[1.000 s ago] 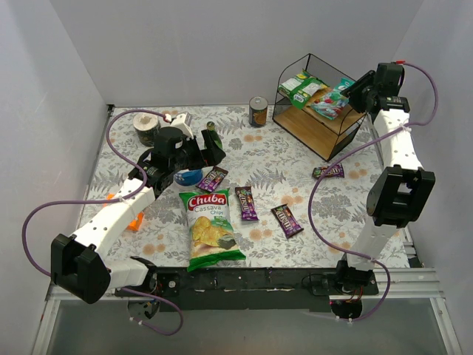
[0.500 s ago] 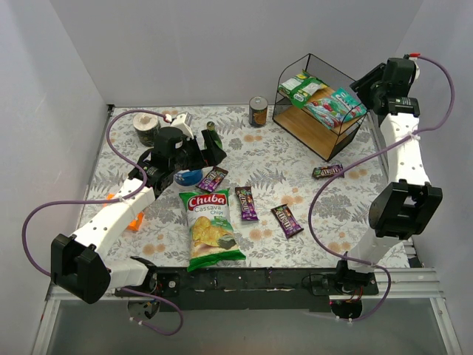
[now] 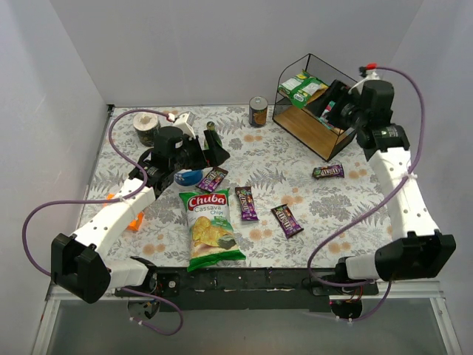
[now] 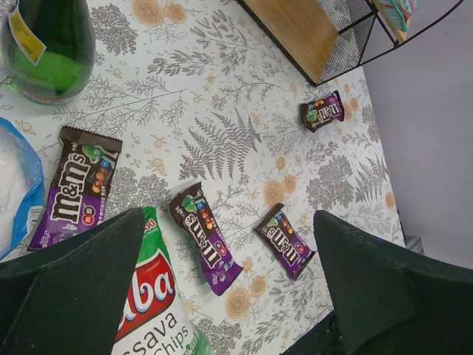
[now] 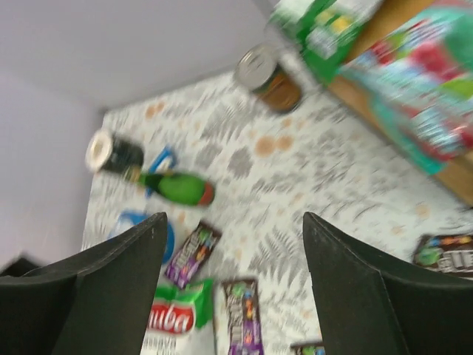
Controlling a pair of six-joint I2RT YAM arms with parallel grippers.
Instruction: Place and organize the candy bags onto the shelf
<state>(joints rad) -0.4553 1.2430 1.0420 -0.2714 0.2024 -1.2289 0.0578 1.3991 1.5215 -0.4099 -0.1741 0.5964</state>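
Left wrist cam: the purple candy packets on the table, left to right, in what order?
Packet below the green bottle → packet by the Chuba bag → packet just right of it → packet near the shelf.

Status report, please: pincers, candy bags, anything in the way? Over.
Both open, empty: left pincer, right pincer. Four purple packets on table; green-white bag and teal bag on shelf. Chuba bag beside two packets.
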